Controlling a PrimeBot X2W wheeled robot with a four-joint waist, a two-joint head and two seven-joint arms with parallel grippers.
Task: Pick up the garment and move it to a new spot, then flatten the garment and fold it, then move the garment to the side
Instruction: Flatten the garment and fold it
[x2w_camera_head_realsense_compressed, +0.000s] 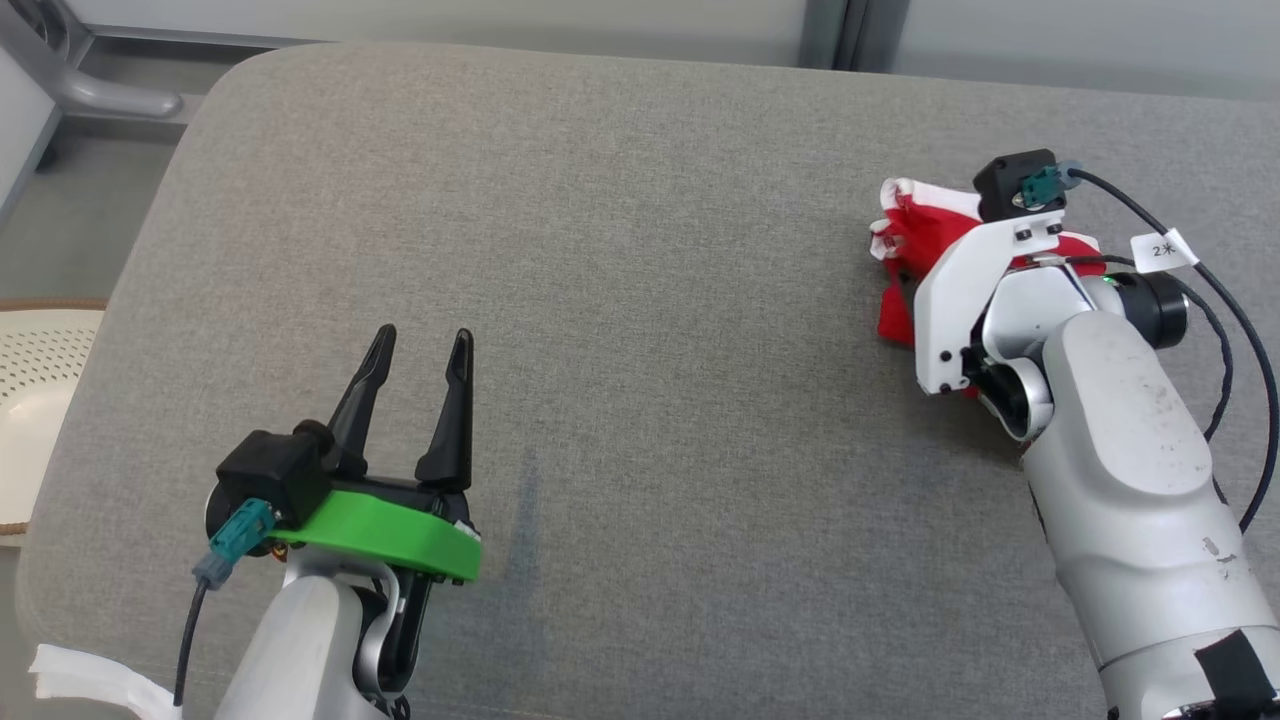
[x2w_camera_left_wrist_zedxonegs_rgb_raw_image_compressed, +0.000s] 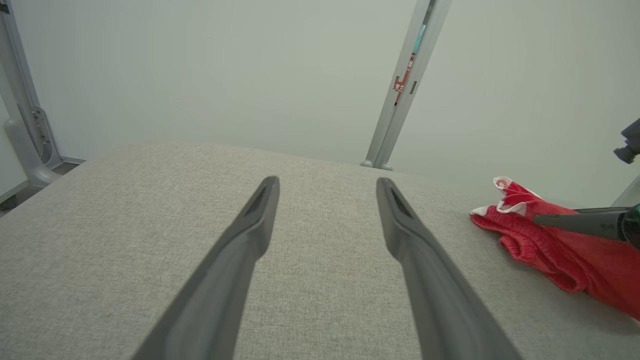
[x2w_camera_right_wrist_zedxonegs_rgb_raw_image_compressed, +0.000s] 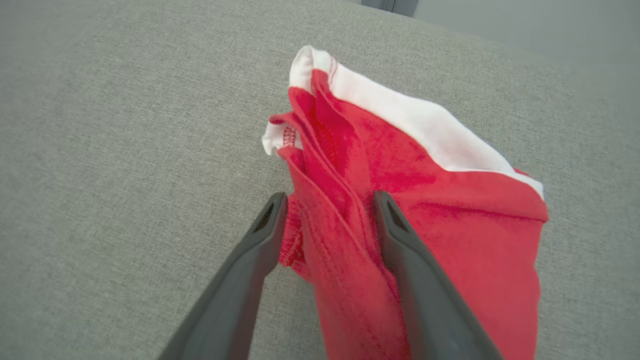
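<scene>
At far right of cushion (x2w_camera_head_realsense_compressed: 640, 300): garment (x2w_camera_right_wrist_zedxonegs_rgb_raw_image_compressed: 425, 200) bunched; right gripper (x2w_camera_right_wrist_zedxonegs_rgb_raw_image_compressed: 330, 197) spread astride fold, clamping nothing; left gripper (x2w_camera_head_realsense_compressed: 424, 333) wide, empty. Flattening, folding, side move likely pending.

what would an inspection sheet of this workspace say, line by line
surface: grey fabric pad, flat, rounded corners
job's things: red garment with white trim, bunched at the pad's far right
clutter: white scrap at the near-left corner
tools: left tool open above bare pad; right tool open, its fingers straddling a fold of the garment
cables: black cable with white tag at the right wrist; dark cable at the left wrist
surroundings: grey metal post, pale wall panels, perforated cream object beside the pad
</scene>
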